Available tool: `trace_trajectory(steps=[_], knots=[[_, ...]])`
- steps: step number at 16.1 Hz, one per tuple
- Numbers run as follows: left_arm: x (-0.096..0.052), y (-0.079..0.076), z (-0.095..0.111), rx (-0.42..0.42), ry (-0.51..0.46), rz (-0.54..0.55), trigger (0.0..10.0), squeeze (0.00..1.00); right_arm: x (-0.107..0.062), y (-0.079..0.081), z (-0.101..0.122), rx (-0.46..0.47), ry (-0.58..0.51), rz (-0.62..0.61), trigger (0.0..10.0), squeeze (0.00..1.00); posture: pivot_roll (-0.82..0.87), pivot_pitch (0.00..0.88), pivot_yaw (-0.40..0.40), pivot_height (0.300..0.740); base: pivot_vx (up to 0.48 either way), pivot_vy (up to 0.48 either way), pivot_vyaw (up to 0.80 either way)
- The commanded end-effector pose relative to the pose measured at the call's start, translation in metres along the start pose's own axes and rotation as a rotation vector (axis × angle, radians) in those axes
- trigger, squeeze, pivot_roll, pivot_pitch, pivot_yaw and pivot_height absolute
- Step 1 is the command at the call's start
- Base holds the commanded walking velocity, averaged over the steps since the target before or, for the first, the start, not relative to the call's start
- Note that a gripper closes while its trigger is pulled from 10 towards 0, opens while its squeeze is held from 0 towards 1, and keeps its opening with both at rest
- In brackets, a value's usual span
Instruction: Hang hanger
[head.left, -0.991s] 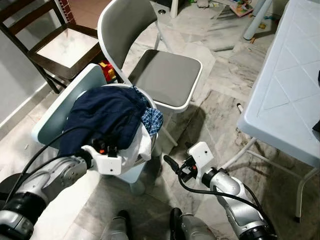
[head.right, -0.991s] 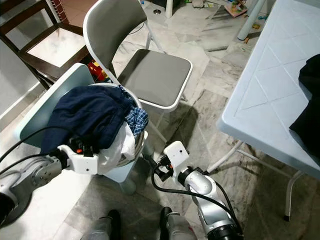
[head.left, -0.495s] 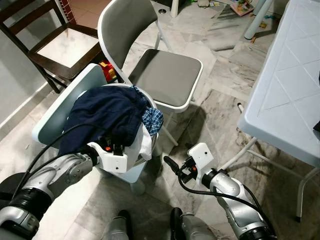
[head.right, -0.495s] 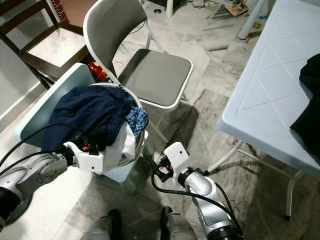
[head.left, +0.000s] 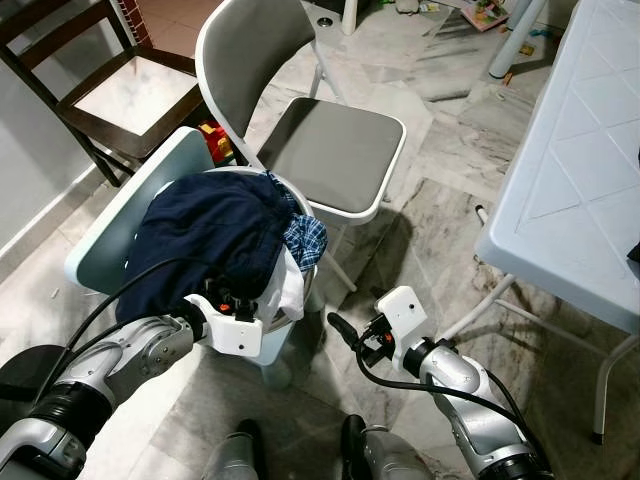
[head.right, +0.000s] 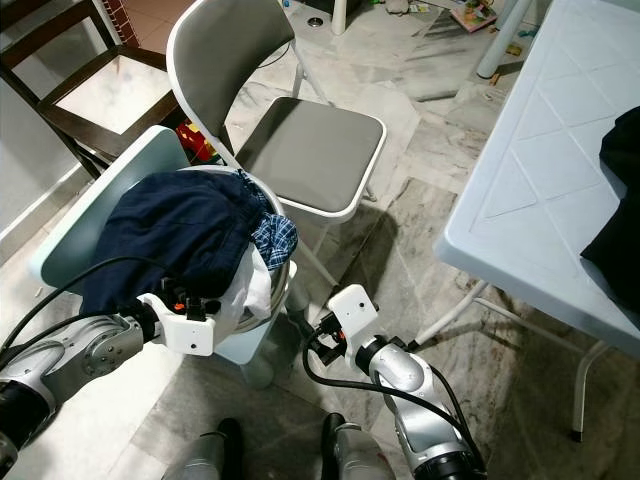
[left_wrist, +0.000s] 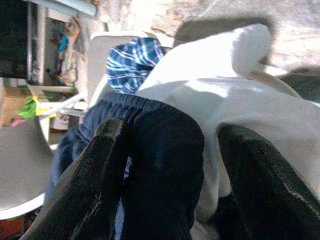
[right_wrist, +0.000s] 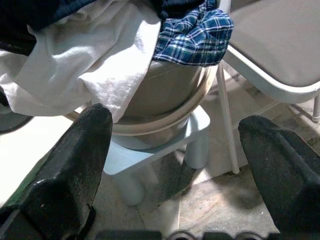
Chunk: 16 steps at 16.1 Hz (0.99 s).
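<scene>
Hunting the hanger in the laundry

My left gripper (left_wrist: 167, 145) is pushed into the heap in the tub (right_wrist: 165, 125), jaws apart, a fold of the navy cloth (head.left: 215, 235) lying between them and the white cloth (head.left: 288, 290) against one finger; nothing is clamped yet. My right gripper (head.left: 340, 328) hangs beside the tub, well above the floor, jaws wide apart and empty, facing the tub's side and the plaid cloth (head.left: 305, 240) draped over its rim.

Where the hanger lies I cannot tell (my guess is buried under the clothes, if it is in this tub at all), so I cannot say which way its hook points or how its long axis runs.

The risks, as I judge them: closing now would pinch only navy cloth, and lifting it could drag the heap over the rim onto the floor. The tub sits on a small stool (head.left: 130, 205), so a hard sideways tug may tip it. A hidden hook could also snag in fabric as I pull
</scene>
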<state>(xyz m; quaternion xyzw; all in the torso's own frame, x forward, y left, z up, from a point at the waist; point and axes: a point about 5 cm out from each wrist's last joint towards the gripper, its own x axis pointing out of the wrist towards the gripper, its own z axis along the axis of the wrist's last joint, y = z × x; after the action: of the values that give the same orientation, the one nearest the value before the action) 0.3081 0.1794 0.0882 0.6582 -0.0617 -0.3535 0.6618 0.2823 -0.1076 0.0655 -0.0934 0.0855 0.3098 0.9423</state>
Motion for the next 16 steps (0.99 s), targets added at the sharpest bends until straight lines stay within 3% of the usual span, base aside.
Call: trace_trajectory(steps=[1, 2, 11, 14, 16], knots=[[-0.001, -0.011, 0.000, -0.004, 0.002, -0.063, 2.3, 0.00, -0.003, 0.002, -0.006, 0.009, 0.024, -0.001, 10.0, 0.00, 0.00, 0.294, 0.004, 0.740, 0.000, 0.000, 0.00], [-0.001, -0.013, 0.000, 0.001, 0.001, -0.072, 0.0, 0.00, -0.003, 0.003, -0.006, 0.009, 0.025, -0.002, 10.0, 0.00, 0.00, 0.294, 0.005, 0.740, 0.000, 0.000, 0.00], [0.001, -0.014, -0.001, -0.032, 0.011, -0.072, 0.0, 0.00, -0.004, 0.002, -0.008, 0.010, 0.028, -0.004, 10.0, 0.00, 0.00, 0.293, 0.003, 0.740, 0.000, 0.000, 0.00], [0.002, -0.008, 0.000, -0.062, 0.012, -0.017, 0.0, 0.00, -0.004, 0.002, -0.008, 0.008, 0.028, -0.005, 10.0, 0.00, -0.01, 0.291, 0.001, 0.740, 0.000, 0.000, 0.00], [0.003, -0.002, 0.003, -0.125, 0.014, 0.060, 0.0, 0.00, -0.004, 0.002, -0.009, 0.008, 0.030, -0.005, 10.0, 0.00, -0.01, 0.291, -0.001, 0.740, 0.000, 0.000, 0.00]])
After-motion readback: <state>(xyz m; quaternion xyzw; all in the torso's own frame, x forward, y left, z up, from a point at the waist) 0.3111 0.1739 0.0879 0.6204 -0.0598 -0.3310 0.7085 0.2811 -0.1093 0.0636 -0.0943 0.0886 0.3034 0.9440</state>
